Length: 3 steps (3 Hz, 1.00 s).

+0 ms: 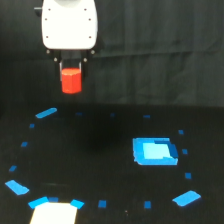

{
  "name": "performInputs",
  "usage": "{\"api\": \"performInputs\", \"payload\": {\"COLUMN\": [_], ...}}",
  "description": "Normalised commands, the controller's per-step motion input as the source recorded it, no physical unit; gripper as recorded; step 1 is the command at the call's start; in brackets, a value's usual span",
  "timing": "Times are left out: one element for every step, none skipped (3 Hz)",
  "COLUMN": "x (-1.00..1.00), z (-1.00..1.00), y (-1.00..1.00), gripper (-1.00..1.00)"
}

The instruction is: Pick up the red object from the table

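End effector (70,65) grasping the red object (71,81) — the block is hanging below the white housing, well above the black bench (100,165), with the dark curtain behind it. Judging by that clearance, the pick is looking essentially complete, the height keeping the block free of the blue tape squares (102,204) and the bright blue patch (154,151). Red-orange and stubby, the block is showing a roughly cylindrical body — its top visible between dark fingers.
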Motion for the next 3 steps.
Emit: {"api": "performInputs", "payload": {"x": [0.05,-0.13,0.33], "z": [0.61,0.10,0.08], "y": [0.04,-0.11,-0.17], "gripper": [-1.00,-1.00,-1.00]}}
